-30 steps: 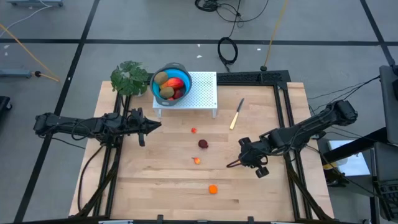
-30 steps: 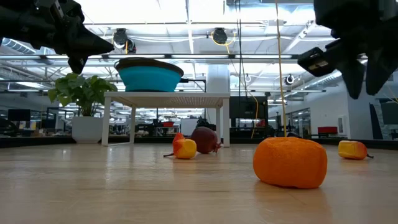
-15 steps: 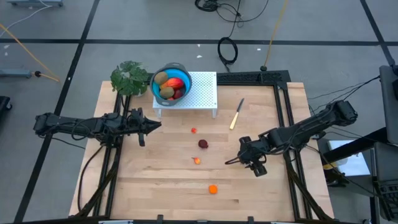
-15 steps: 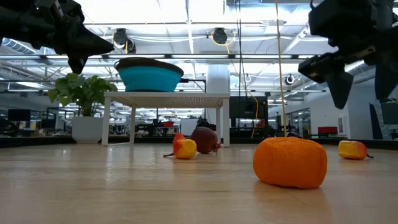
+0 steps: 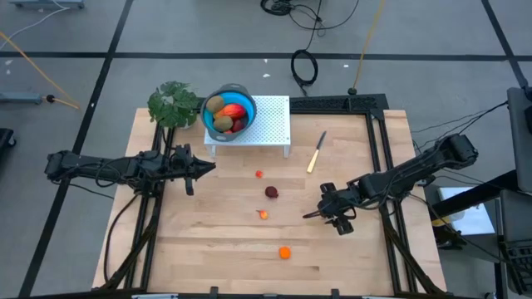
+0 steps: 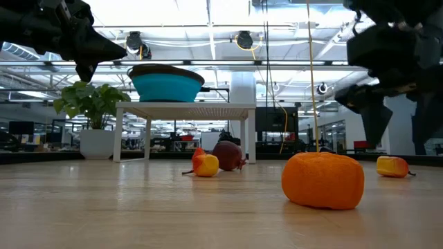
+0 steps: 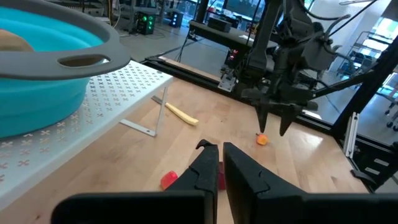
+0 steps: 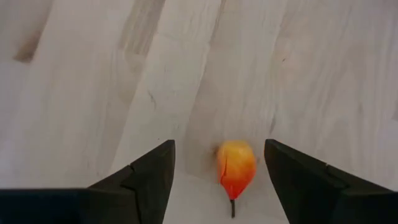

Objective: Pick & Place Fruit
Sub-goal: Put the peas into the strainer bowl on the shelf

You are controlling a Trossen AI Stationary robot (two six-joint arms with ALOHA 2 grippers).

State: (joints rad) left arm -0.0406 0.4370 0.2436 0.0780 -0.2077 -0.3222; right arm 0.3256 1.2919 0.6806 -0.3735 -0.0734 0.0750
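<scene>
A small orange-yellow fruit piece with a thin stem [image 8: 235,167] lies on the wooden table [image 5: 216,241], also seen in the low view [image 6: 392,166]. My right gripper [image 8: 219,149] hangs open just above it, one finger on either side, apart from it. On the table lie other fruit: a dark red ball [image 5: 272,192], a tiny red bit [image 5: 259,174], an orange-red bit [image 5: 263,214] and an orange ball [image 5: 285,252]. My left gripper [image 5: 208,167] hovers shut at the left, above the table.
A blue bowl [image 5: 208,123] with several fruit pieces stands on a white perforated stand [image 5: 270,120] at the back. A green plant [image 5: 173,104] is left of it. A pale-handled knife [image 5: 316,152] lies right of the stand, far side of my right gripper.
My right gripper has come down toward the small orange-yellow piece and has opened wide. The fruit on the table has stayed where it was.
</scene>
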